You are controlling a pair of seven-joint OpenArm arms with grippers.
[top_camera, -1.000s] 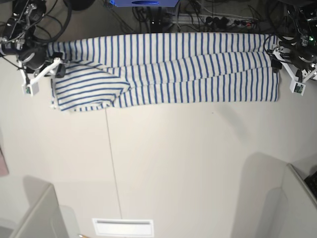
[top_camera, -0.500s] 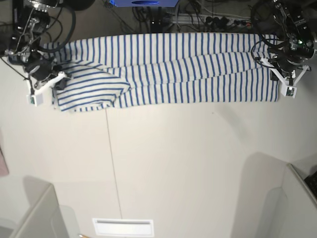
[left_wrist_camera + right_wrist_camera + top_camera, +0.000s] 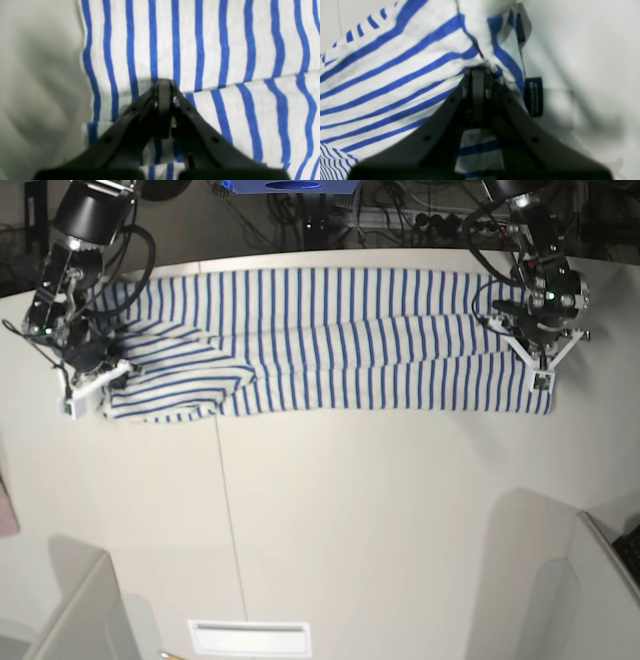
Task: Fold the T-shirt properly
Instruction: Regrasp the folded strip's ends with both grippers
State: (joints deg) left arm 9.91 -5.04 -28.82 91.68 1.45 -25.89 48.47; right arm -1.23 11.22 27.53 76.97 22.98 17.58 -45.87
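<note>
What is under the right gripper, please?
Under the right gripper there is the striped T-shirt, with its cloth bunched around the fingertips. A dark label shows beside it. The cloth directly behind the fingers is covered, so I cannot tell how its layers lie.

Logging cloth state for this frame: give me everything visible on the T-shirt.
The T-shirt is white with blue stripes, thin-looking soft fabric, folded into a long layered band across the table. One end is rumpled, its stripes running crosswise to the rest; dark tags show at that edge. The left gripper is shut on the opposite end, the right gripper on the rumpled one.
</note>
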